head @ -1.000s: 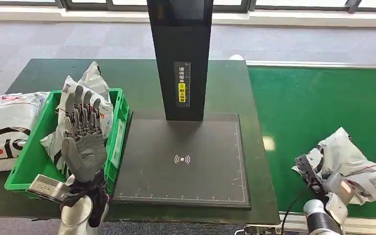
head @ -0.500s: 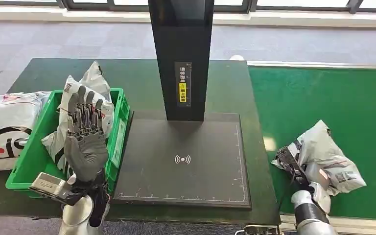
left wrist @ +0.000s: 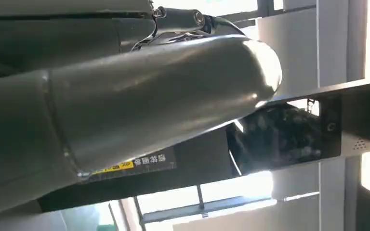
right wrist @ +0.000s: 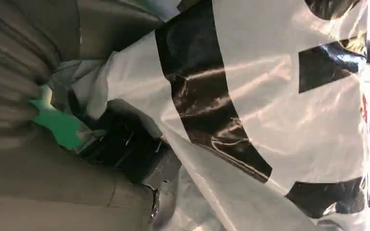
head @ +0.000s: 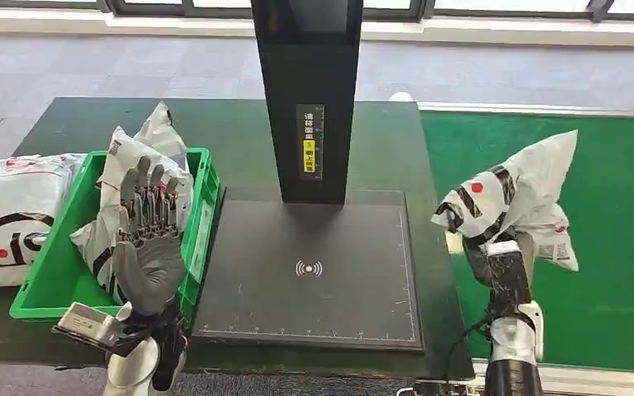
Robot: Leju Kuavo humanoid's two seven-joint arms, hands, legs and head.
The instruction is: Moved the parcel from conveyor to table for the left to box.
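Dark green table (head: 239, 124) fills the near ground, conveyor (head: 611, 206) at 3 o'clock. Left hand (head: 149, 247) hovers, fingers (head: 144, 194) spread, holding nothing, over a green bin (head: 45, 285) containing a white bag (head: 132, 157). Right hand (head: 499, 268) grips the parcel (head: 516, 194), raised above the conveyor's edge. Beyond stands a black scanner post (head: 307, 99).

Head view: we look down, forward over the table (head: 91, 124). Wrist views: close behind each arm; only the right shows the parcel (head: 516, 194) (right wrist: 270, 96).
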